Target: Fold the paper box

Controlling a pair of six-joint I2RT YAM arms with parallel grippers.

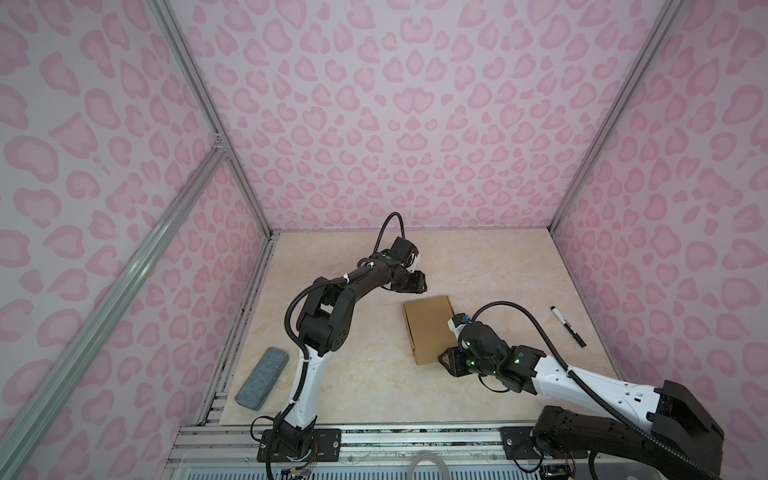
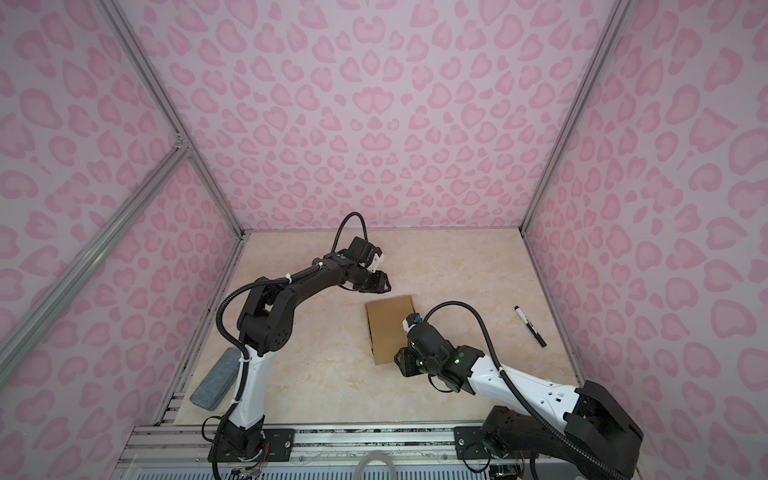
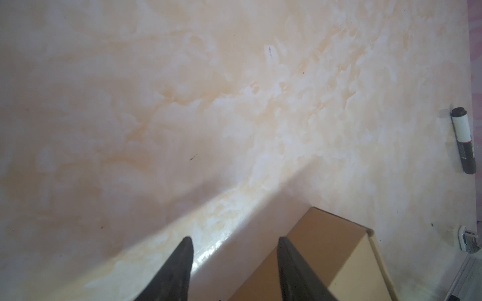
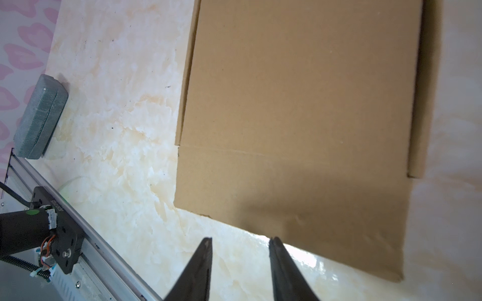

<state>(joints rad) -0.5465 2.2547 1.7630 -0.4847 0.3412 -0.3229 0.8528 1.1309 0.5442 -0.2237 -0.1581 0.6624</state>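
The paper box [image 1: 429,328] [image 2: 390,328] is a plain brown cardboard carton lying flat near the table's middle. My left gripper [image 1: 420,286] [image 2: 384,284] hovers just beyond the box's far edge. In the left wrist view the left gripper [image 3: 236,241] is open with table and part of the box between its fingers, and a corner of the box [image 3: 328,245] lies beside one finger. My right gripper [image 1: 445,360] [image 2: 400,358] sits at the box's near right corner. In the right wrist view the right gripper [image 4: 240,239] is open over bare table, just short of the box's [image 4: 300,117] edge.
A black marker pen [image 1: 568,326] [image 2: 530,326] [image 3: 463,143] lies to the right of the box. A grey felt block [image 1: 262,380] [image 2: 216,380] [image 4: 40,117] rests at the front left. An aluminium rail [image 1: 374,436] runs along the table's front edge, and pink patterned walls enclose three sides.
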